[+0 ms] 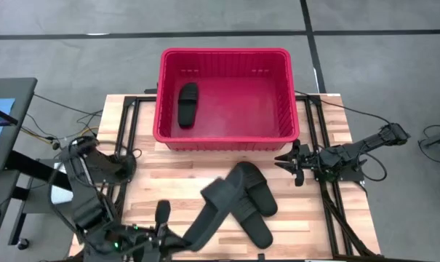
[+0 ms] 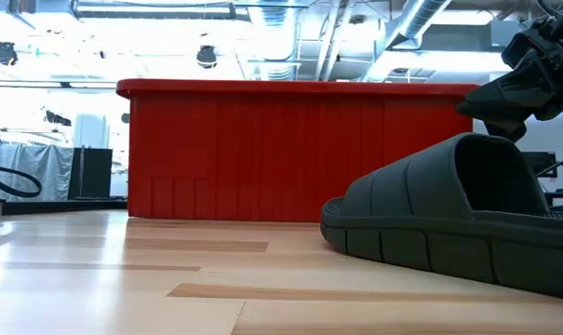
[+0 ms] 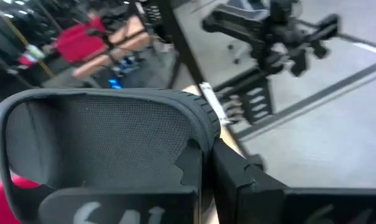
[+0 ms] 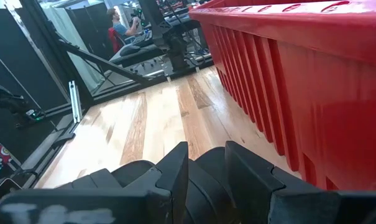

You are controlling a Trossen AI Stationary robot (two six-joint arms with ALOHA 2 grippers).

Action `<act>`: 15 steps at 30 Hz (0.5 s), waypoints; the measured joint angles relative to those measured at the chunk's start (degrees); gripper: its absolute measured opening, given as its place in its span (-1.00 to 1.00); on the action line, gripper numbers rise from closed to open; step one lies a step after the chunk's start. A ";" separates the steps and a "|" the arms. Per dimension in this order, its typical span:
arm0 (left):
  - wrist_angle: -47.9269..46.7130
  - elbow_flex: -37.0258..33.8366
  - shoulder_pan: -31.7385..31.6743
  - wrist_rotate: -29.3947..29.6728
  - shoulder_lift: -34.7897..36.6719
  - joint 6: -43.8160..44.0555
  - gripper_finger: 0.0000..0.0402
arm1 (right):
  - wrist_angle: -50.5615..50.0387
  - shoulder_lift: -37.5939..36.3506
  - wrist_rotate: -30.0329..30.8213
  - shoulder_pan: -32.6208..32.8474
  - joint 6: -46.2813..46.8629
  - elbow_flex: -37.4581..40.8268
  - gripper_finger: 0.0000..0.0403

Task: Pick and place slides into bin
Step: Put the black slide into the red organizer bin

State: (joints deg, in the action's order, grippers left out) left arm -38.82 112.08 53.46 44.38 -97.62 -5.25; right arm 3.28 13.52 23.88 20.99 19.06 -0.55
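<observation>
Four black slides are showing in the overhead view. One slide (image 1: 188, 104) is lying flat in the left part of the red bin (image 1: 227, 137), its long side running toward the far wall. Two more (image 1: 253, 187) (image 1: 252, 224) are resting together on the table (image 1: 329, 218) just in front of the bin, overlapping. A fourth slide (image 1: 218, 198) (image 1: 205, 225) is hanging above the table at their left, clamped in the left gripper, whose arm is reaching in from the near left corner; the left wrist view shows the gripper's dark fingers (image 3: 194, 168) pinching the edge of the slide (image 3: 100, 143), its textured inner strap arching over them.

The slides are matte black with thick soles and a wide ribbed strap, seen side-on in the low view (image 2: 458, 219).

The right gripper (image 1: 291, 161) is waiting near the bin's front right corner, its arm stretching in from the table's right edge; its fingers (image 4: 175, 171) are standing slightly apart with nothing between them, beside the bin's slotted red wall (image 4: 281, 81).

The table is light wood planking on a black frame, standing on a grey floor. Beyond it lies a workshop with ceiling ducts, bright lights and equipment, and a person (image 4: 119, 28) is visible in the distance.
</observation>
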 joint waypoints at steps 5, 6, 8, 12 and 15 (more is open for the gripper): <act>-10.07 7.07 -3.03 2.09 0.04 -1.58 -1.00 | 0.01 0.00 0.00 0.00 0.01 0.01 -0.52; -12.30 8.39 -3.78 2.41 0.04 -1.52 -1.00 | 0.00 0.01 0.00 0.00 0.01 0.00 -0.52; -16.04 10.52 -5.24 2.79 0.04 -1.44 -1.00 | 0.00 0.00 0.01 0.00 0.01 0.00 -0.52; -21.62 13.84 -8.86 2.96 0.04 -1.66 -1.00 | 0.00 0.00 0.01 0.00 0.00 0.01 -0.52; -24.45 15.01 -12.06 2.83 0.21 -1.69 -1.00 | 0.01 0.01 0.01 0.00 0.00 0.01 -0.52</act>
State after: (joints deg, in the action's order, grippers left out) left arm -63.27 127.09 41.41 47.22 -97.41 -6.94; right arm 3.29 13.53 23.89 20.99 19.06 -0.54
